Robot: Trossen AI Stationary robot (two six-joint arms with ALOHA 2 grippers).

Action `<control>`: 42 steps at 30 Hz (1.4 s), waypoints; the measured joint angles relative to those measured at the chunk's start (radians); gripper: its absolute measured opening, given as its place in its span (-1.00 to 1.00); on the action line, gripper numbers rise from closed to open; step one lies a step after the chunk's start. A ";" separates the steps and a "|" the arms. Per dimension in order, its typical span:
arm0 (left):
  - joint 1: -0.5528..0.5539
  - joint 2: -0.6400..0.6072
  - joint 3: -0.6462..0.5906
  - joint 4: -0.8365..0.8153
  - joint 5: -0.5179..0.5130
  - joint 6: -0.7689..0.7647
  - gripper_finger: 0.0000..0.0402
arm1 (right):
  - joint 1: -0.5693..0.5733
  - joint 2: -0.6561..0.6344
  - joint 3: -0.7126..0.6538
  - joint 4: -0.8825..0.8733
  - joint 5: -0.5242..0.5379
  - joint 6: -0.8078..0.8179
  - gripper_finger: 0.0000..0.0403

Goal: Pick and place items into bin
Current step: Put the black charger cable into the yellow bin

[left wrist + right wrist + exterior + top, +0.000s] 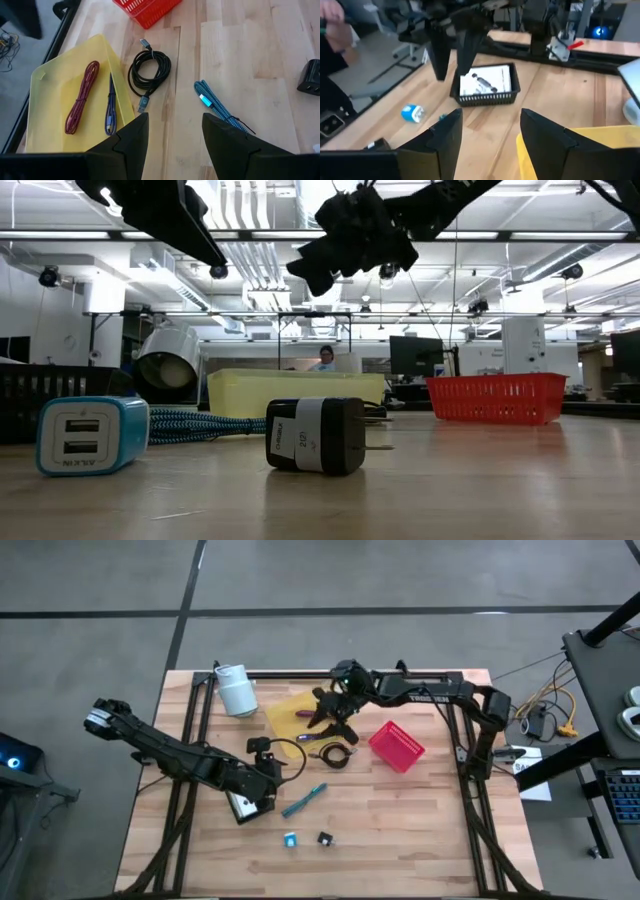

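Note:
A yellow bin [285,720] at the table's far middle holds a red cable [81,97] and a purple cable [110,107]. My right gripper [321,723] hangs open above the bin's right part, nothing between its fingers [490,115]. On the wood lie a coiled black cable [331,753], a teal braided cable [305,800], a blue charger cube [290,839] and a black charger cube [324,838]. My left gripper [272,768] stands open and empty [175,120] above the table, left of the black cable.
A red basket [397,745] sits right of the yellow bin. A black basket [486,85] holding a white printed card lies under my left arm. A white roll [236,690] stands at the far left. A person shows in the room behind [325,358].

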 joint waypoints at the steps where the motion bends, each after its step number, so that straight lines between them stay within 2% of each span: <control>1: 0.000 0.000 0.000 0.000 0.000 0.000 -0.16 | 0.011 -0.004 0.000 -0.024 0.010 -0.023 -0.10; 8: 0.000 0.000 0.000 0.000 0.000 0.000 -0.16 | 0.096 -0.032 0.000 -0.194 0.046 -0.177 -0.17; 17: 0.000 0.000 0.000 0.000 0.000 0.000 -0.16 | 0.205 -0.033 0.000 -0.376 0.269 -0.290 -0.18; 20: 0.000 0.000 0.000 0.000 0.000 0.000 -0.16 | 0.229 -0.033 0.000 -0.410 0.299 -0.316 -0.19; 33: 0.000 0.000 0.000 0.000 0.000 0.000 -0.16 | 0.249 -0.033 -0.038 -0.503 0.322 -0.428 -0.20; 38: 0.000 -0.001 0.000 0.000 0.000 0.000 -0.16 | 0.249 -0.033 -0.058 -0.525 0.426 -0.444 -0.20; 42: 0.000 -0.001 0.000 0.000 0.000 0.000 -0.16 | 0.249 -0.033 -0.085 -0.519 0.437 -0.452 -0.20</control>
